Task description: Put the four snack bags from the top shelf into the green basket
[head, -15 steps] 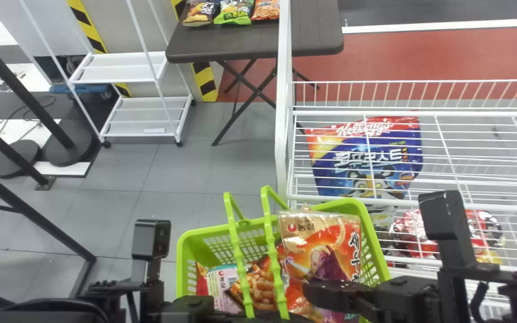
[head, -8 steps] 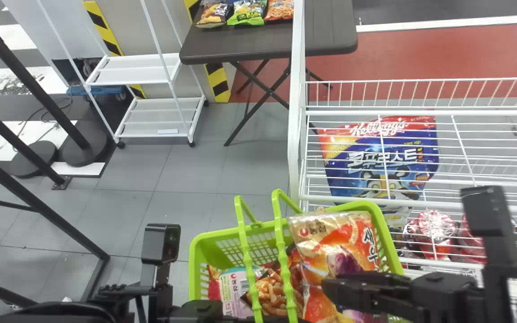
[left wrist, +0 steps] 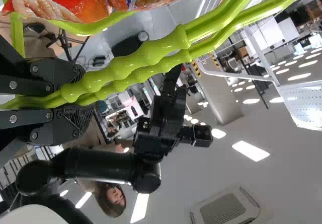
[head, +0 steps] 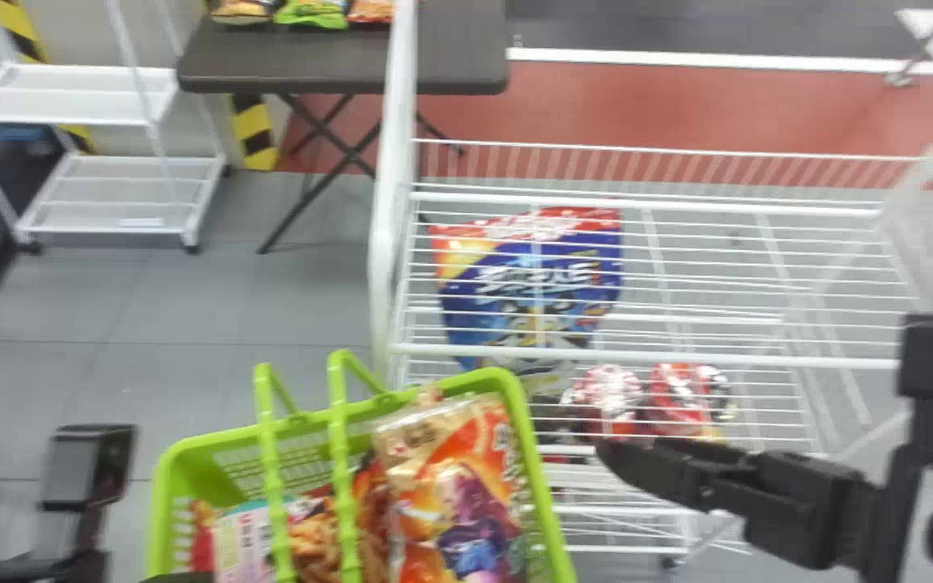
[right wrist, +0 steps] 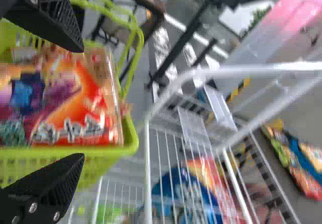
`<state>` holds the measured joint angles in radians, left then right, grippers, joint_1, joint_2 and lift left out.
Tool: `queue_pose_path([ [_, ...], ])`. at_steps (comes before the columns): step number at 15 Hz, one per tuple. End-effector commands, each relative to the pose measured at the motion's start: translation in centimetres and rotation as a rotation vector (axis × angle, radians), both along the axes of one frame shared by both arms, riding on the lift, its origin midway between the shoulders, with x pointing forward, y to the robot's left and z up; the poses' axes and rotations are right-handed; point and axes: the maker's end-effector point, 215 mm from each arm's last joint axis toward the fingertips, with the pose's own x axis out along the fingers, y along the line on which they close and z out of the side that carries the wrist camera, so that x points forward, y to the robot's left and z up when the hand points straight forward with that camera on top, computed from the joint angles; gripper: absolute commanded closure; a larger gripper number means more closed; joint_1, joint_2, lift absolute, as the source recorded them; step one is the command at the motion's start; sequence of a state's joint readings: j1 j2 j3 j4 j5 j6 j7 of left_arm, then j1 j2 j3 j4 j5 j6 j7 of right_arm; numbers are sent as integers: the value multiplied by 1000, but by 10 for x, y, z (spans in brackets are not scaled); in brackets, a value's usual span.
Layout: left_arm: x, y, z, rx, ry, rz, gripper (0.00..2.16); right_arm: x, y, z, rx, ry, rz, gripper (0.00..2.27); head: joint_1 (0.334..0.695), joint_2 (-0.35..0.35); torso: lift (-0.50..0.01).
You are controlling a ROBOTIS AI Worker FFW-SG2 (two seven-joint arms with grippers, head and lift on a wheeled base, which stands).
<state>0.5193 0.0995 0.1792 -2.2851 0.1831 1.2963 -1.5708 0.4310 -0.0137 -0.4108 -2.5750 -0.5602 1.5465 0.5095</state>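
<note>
My right gripper (head: 606, 453) is just right of the green basket (head: 219, 436), in front of the white rack. In the right wrist view my right gripper (right wrist: 79, 104) stands open, its fingers clear of the big orange snack bag (right wrist: 95, 108). That bag (head: 450, 478) leans at the basket's right side; left of it lie a brown snack bag (head: 313, 538), a pale pink one (head: 244, 538) and a red one (head: 202, 546). At the bottom edge of the head view is my left gripper (head: 179, 577). In the left wrist view my left gripper (left wrist: 75, 97) is shut on the green basket handles (left wrist: 146, 55).
The white wire rack (head: 645, 356) stands behind and right of the basket. Through its wires show a blue cereal bag (head: 531, 291) and red packs (head: 608, 397) lower down. Farther back are a dark table (head: 304, 65) with snack bags and a white cart (head: 94, 93).
The head view has swung right, so rack and basket now stand farther left in it. My right gripper has moved off the orange bag to the right, leaving it in the basket.
</note>
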Motion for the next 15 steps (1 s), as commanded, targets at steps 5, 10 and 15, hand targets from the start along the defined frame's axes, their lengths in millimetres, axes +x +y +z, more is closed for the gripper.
queue_pose_path([
  [5,-3,0,0,-10,6,-2,2145,67,-90,39,-273,-574,-246,39,695,-321,0],
  [10,-4,-1,-2,-20,23,19,2145,68,-107,36,-400,-783,-228,60,695,-350,0],
  [15,-11,-5,-4,-26,45,11,2145,68,-102,16,-483,-788,-204,66,695,-350,0],
])
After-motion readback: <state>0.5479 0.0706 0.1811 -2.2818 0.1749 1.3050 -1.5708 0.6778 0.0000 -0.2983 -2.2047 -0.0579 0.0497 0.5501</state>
